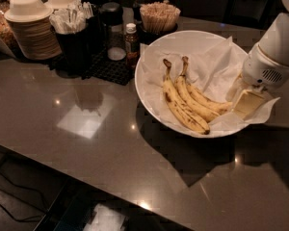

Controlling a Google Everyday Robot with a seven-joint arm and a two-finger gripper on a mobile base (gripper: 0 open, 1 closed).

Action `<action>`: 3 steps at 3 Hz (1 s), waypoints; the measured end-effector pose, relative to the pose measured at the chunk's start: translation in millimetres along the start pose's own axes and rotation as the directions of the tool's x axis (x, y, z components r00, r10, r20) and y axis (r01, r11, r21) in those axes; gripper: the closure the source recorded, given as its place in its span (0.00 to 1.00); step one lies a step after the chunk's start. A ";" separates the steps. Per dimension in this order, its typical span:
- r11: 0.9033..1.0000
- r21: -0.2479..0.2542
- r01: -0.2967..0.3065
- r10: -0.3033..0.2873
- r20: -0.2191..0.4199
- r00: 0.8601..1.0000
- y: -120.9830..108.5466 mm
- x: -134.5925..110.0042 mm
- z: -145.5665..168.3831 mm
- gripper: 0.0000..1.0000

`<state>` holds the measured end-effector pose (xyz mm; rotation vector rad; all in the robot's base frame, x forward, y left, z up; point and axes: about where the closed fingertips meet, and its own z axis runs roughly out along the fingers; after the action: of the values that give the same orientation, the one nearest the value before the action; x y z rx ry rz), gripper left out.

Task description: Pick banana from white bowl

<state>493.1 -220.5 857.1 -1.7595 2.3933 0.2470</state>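
The white bowl (156,52), wide, shallow and lined with crinkled white paper, stands on the dark counter right of centre. Three speckled bananas lie in it side by side, stems pointing to the back. The most curved banana (206,101) is the rightmost one, and its far end bends toward the bowl's right rim. My gripper (246,103) hangs from the white arm at the right. It is low inside the bowl's right side, right at the tip end of that banana. The contact itself is hidden.
A stack of small paper bowls (30,27) stands at the back left. A dark caddy with napkins and utensils (76,24), a small sauce bottle (131,43) and a cup of wooden stirrers (159,16) stand behind the bowl. The counter's front edge runs diagonally below.
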 end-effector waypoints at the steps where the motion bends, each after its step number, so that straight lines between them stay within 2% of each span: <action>1: 1.000 -0.007 -0.013 0.013 -0.015 1.000 -1.3 4.7 4.0 0.51; 2: 1.000 -0.009 -0.017 0.017 -0.022 1.000 -1.7 6.3 5.0 0.70; 3: 1.000 -0.006 -0.018 0.018 -0.025 1.000 -2.0 7.3 5.7 0.93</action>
<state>493.0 -226.5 849.8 -1.7543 2.4295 0.2365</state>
